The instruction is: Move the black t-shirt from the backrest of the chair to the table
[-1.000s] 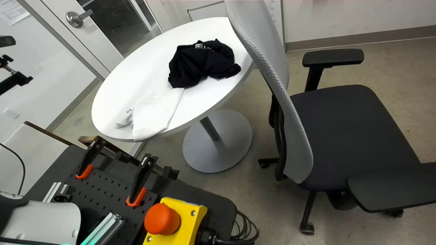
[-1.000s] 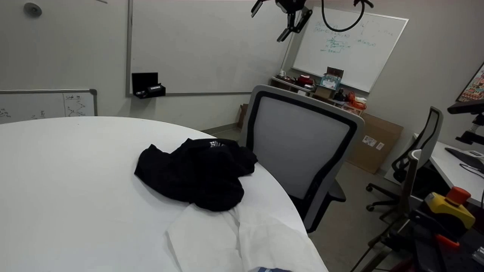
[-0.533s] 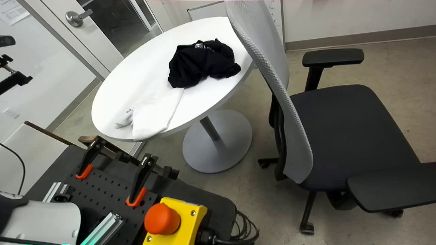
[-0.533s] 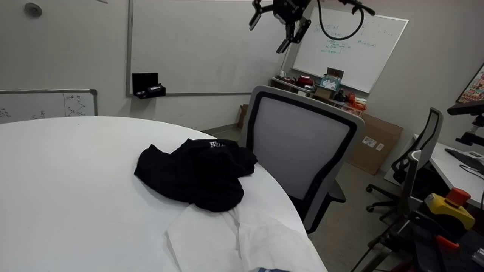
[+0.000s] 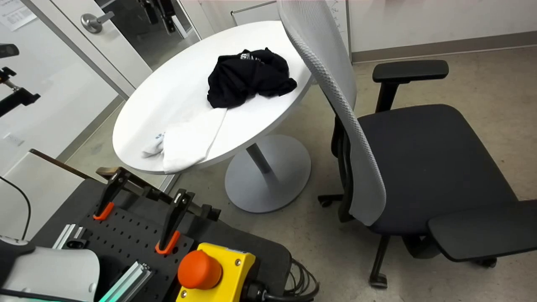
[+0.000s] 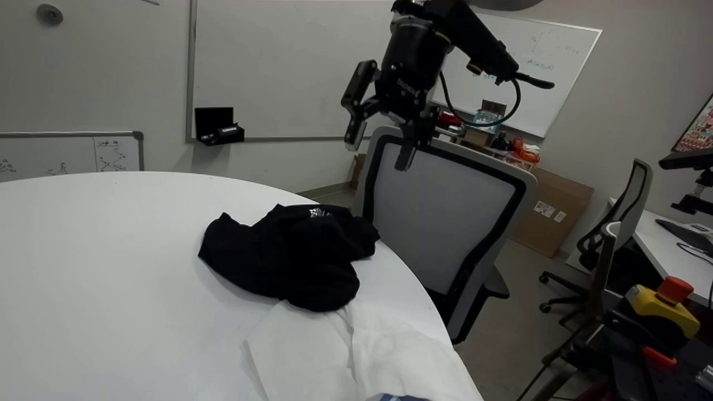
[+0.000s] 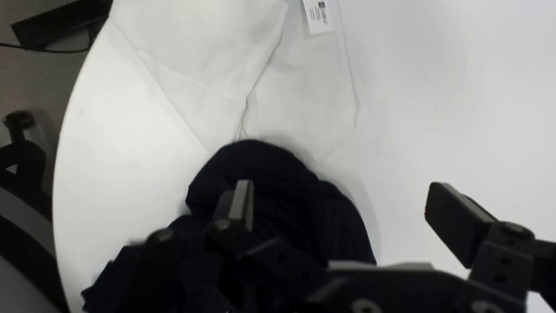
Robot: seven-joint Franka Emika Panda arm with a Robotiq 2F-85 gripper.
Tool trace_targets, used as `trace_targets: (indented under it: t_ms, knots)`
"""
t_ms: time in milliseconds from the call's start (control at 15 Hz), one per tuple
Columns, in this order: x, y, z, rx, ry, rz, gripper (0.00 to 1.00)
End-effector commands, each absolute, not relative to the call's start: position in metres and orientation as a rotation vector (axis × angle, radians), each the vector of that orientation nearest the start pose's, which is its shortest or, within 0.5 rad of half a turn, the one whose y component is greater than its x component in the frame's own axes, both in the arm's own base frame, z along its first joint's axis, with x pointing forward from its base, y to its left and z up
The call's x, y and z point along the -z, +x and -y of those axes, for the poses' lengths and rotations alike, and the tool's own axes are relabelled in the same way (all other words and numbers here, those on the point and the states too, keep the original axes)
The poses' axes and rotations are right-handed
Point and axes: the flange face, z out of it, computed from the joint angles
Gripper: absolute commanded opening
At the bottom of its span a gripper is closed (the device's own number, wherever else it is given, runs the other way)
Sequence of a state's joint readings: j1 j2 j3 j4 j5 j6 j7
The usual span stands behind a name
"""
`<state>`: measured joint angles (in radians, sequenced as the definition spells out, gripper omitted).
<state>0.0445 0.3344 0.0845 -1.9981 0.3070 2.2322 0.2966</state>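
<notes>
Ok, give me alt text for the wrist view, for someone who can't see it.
A crumpled black t-shirt lies on a white table, partly hidden by the open end effector at the bottom. A white cloth stretches from the t-shirt to the picture's top edge.

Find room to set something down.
Most room: table left of the black t-shirt and white cloth in an exterior view. Small wedge: between shirt, cloth and table edge by the chair. Crowded: where shirt meets cloth.
</notes>
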Motion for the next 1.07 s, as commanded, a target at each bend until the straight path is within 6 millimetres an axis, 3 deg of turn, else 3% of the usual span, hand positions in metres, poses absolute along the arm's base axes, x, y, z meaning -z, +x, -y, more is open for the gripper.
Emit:
trace_targets:
  t_ms: [0, 333, 733, 1000]
  knots:
    - [-0.259, 0.563, -0.103, -0.406, -2.907, -0.31, 1.0]
    - [-0.22, 0.54, -0.126, -0.62, -3.007, -0.001, 1.0]
    - [-0.181, 0.518, -0.17, -0.663, -3.074, 0.473, 1.0]
    - [-0.161, 0.5, -0.186, -0.674, -3.035, 0.806, 1.0]
